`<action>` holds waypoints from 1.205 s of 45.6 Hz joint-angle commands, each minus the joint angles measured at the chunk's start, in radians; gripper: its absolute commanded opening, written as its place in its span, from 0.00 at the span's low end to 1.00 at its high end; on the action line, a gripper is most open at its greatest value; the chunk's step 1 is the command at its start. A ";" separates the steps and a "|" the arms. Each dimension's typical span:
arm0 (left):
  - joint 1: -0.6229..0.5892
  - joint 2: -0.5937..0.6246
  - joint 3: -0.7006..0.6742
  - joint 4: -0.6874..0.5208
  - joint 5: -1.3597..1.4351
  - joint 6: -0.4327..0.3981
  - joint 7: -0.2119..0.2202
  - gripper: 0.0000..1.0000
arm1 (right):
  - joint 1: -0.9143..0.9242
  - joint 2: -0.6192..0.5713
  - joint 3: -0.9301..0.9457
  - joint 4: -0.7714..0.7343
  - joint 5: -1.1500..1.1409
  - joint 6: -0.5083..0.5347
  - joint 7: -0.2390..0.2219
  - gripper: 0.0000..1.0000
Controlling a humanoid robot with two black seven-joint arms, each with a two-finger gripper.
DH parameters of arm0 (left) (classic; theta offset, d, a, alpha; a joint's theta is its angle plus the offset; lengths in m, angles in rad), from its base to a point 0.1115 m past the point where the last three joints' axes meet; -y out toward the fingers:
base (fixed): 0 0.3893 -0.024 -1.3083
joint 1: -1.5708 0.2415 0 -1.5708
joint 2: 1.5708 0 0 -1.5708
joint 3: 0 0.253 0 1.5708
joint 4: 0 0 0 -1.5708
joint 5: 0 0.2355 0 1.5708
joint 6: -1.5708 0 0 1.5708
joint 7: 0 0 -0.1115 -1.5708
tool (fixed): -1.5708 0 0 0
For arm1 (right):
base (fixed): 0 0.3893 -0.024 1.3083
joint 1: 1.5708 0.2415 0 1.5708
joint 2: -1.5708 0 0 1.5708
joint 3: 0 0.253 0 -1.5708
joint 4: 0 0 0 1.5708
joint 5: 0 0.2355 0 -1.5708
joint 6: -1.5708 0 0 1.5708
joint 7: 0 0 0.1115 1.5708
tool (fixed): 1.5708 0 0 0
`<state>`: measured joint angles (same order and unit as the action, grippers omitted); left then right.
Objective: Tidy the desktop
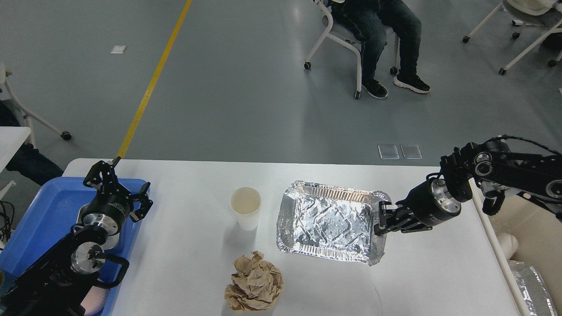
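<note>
A wide, matte white-grey rectangular desktop [193, 263] fills the near half of the view. Near its middle stands an upright white paper cup [245, 208]. Nearer the viewer lies a crumpled ball of brown paper [253, 288]. Right of the cup sits a shallow rectangular aluminium foil tray [330, 221], open side up. The right gripper [381, 218] pinches the tray's right rim between its black fingers. At the left edge, the left gripper [117, 189] hovers over a blue plastic tray [41, 219], its fingers spread apart and holding nothing. A cream-coloured bin [533, 245] stands at the far right, its contents hard to make out.
</note>
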<state>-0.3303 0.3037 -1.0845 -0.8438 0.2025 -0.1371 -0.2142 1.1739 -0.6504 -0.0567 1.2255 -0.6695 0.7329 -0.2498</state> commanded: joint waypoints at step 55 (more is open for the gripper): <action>-0.052 0.107 0.055 -0.030 0.399 0.091 -0.091 0.97 | 0.098 0.218 0.003 -0.164 0.125 0.111 -0.042 0.00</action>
<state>-0.3448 0.3695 -1.0828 -0.8568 0.5938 0.0009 -0.3603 1.2695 -0.4253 -0.0553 1.0570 -0.5445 0.8434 -0.2914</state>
